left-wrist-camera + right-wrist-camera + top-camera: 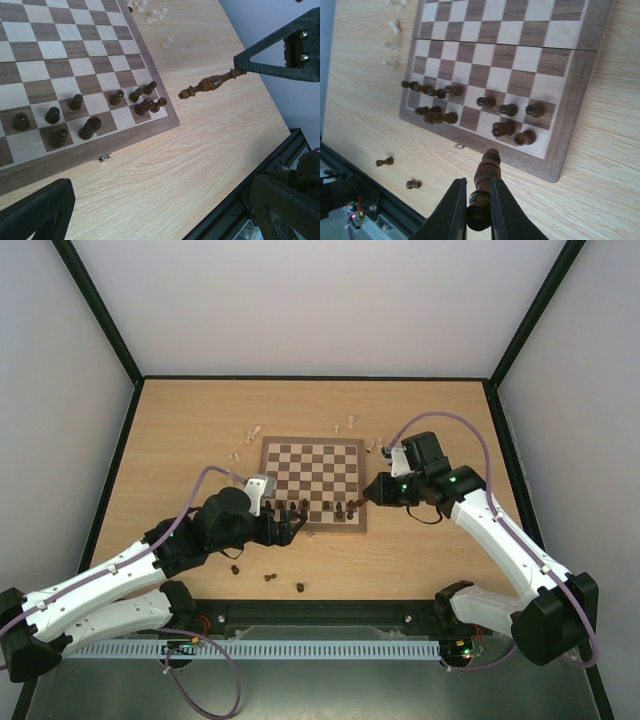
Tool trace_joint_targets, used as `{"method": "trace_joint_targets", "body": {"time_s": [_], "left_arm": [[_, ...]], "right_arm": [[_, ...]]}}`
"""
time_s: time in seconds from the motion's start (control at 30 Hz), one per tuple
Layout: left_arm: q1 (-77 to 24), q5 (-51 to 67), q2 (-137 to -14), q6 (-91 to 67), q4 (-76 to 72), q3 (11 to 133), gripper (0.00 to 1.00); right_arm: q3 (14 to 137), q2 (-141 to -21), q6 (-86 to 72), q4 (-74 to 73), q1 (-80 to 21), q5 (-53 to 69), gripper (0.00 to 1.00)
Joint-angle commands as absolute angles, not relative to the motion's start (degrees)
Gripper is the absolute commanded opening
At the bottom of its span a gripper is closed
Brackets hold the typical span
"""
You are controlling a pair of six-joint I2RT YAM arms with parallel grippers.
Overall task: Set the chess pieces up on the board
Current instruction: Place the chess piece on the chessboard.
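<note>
The board point(314, 453) lies mid-table, and several dark chess pieces point(322, 509) stand in its two near rows. My right gripper point(362, 501) hovers off the board's near right corner, shut on a tall dark piece point(485, 181) that it holds by the base, the piece's top pointing at the board edge point(570, 131). The same dark piece point(207, 84) shows in the left wrist view, lying sideways in the air. My left gripper point(291, 524) sits at the board's near left edge. Its fingers point(40, 210) are spread wide over bare table, nothing between them.
Three loose dark pieces point(270, 577) lie on the table between the board and the arm bases. Pale pieces point(254, 430) are scattered past the board's far left and far right corners point(350, 423). A black rail point(320, 615) runs along the table's near edge.
</note>
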State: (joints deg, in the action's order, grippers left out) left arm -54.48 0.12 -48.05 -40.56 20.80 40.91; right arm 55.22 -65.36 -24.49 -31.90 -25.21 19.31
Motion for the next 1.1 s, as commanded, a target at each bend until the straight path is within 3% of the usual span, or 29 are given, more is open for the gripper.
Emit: {"method": "trace_joint_targets", "body": {"time_s": [0.0, 0.5, 0.73, 1.07], "left_arm": [[-54.84, 1.76, -46.7, -41.88, 17.64, 39.82, 0.99], [-54.76, 8.83, -37.12, -47.36, 1.11, 32.68, 0.99], [-53.15, 13.53, -31.13, -54.22, -12.49, 25.46, 0.99], [-48.97, 17.99, -28.8, -60.73, -26.53, 18.7, 0.96]], "right_arm": [[55.06, -64.61, -24.65, -30.09, -25.49, 26.73, 0.06], [53.27, -62.54, -35.75, -11.6, -25.62, 51.82, 0.08], [53.67, -62.48, -45.97, 0.08, -26.09, 56.68, 0.08], [52.09, -60.44, -50.57, 5.11, -30.36, 57.11, 0.09]]}}
